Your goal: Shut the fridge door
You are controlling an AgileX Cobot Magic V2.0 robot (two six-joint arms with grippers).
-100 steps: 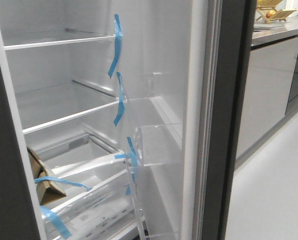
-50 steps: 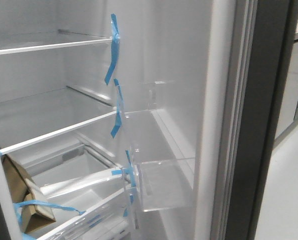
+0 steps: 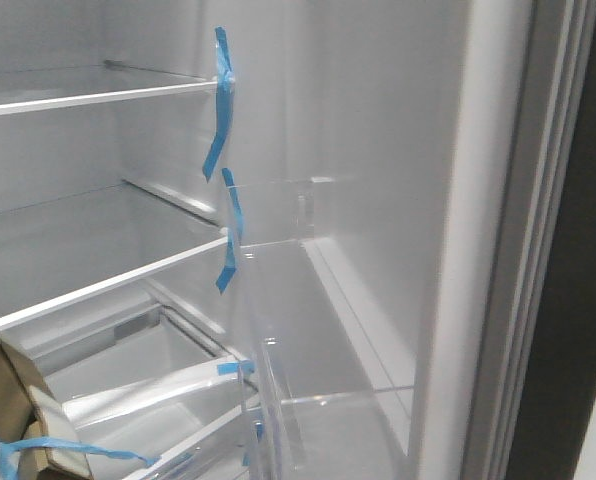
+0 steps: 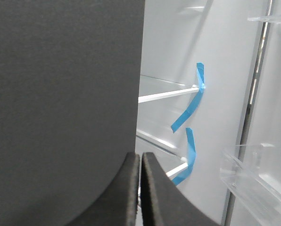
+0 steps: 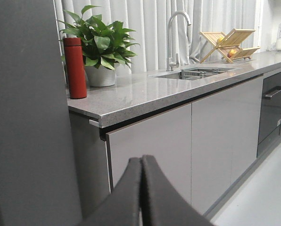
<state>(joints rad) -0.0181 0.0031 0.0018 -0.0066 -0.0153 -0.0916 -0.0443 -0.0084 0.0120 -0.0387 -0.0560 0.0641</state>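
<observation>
While the front view looks straight into the open fridge, the fridge door (image 3: 498, 250) stands at the right side of the picture, turned edge-on. Its white inner lining and pale gasket run from top to bottom, and its dark grey outer edge fills the far right border. A clear door bin (image 3: 328, 420) hangs on the lining low in the picture. Inside the fridge there are white shelves (image 3: 98, 285) with strips of blue tape (image 3: 218, 100) stuck at their front corners, and a brown cardboard box (image 3: 13, 415) lies at the lower left, also bound with blue tape.

In the left wrist view the left gripper (image 4: 140, 193) has its two black fingers pressed together, with nothing between them. A matte dark grey surface (image 4: 65, 108) fills the picture beside it; I cannot tell if the fingers touch it. Past it the shelves and tape are seen again.

In the right wrist view the right gripper (image 5: 141, 193) is also pressed together and holds nothing. It faces the kitchen: glossy light-grey cabinet fronts (image 5: 187, 146) under a grey countertop (image 5: 145, 94). On the countertop stand a red bottle (image 5: 75, 68) just beside a potted plant (image 5: 100, 52), then a sink with a tall faucet (image 5: 174, 37), and farther a wooden dish rack (image 5: 227, 44). A dark grey panel (image 5: 27, 117) covers the side of this view.
</observation>
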